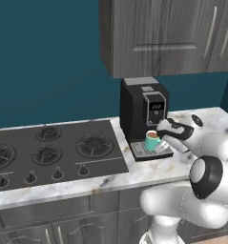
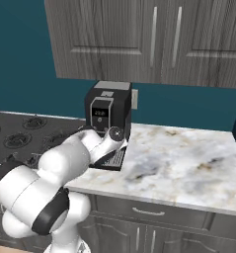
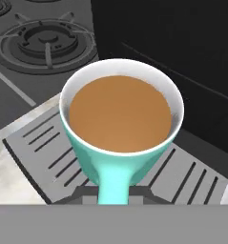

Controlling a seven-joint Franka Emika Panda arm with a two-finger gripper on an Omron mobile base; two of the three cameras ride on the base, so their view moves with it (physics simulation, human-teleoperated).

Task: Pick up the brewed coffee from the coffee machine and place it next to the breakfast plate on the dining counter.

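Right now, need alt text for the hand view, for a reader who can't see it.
A teal mug full of brown coffee sits on the grey slatted drip tray of a black coffee machine, its handle pointing toward the camera. A black gas hob lies beyond, upper left.

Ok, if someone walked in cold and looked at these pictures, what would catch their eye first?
Probably the teal mug, full of brown coffee, sitting on the grey drip tray of the black coffee machine, with its handle pointing toward the hand camera. Next, the white robot arm reaching in, its gripper right at the mug. Then the black gas hob to the machine's left.
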